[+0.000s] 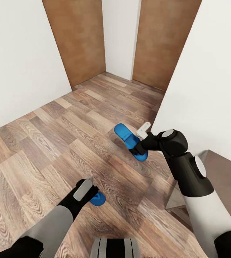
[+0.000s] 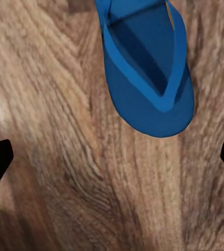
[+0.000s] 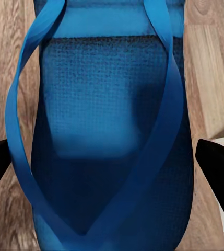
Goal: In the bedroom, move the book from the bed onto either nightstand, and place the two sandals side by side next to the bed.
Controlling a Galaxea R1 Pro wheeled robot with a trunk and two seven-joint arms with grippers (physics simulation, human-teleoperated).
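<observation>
Looking at it from here, the right gripper (image 1: 141, 140) hangs directly over one sandal (image 1: 129, 139), jaws spread wide, fingertips straddling both edges, its long axis running straight between them. The left gripper (image 1: 91, 187) is open too, with the other sandal (image 2: 145, 68) lying just ahead of its jaws on the wooden floor (image 1: 58, 143).

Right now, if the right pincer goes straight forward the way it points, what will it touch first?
Most likely the blue sandal: it lies directly ahead between the open fingers of the right pincer, close in the wrist view. How near the sole is, I cannot tell.
</observation>
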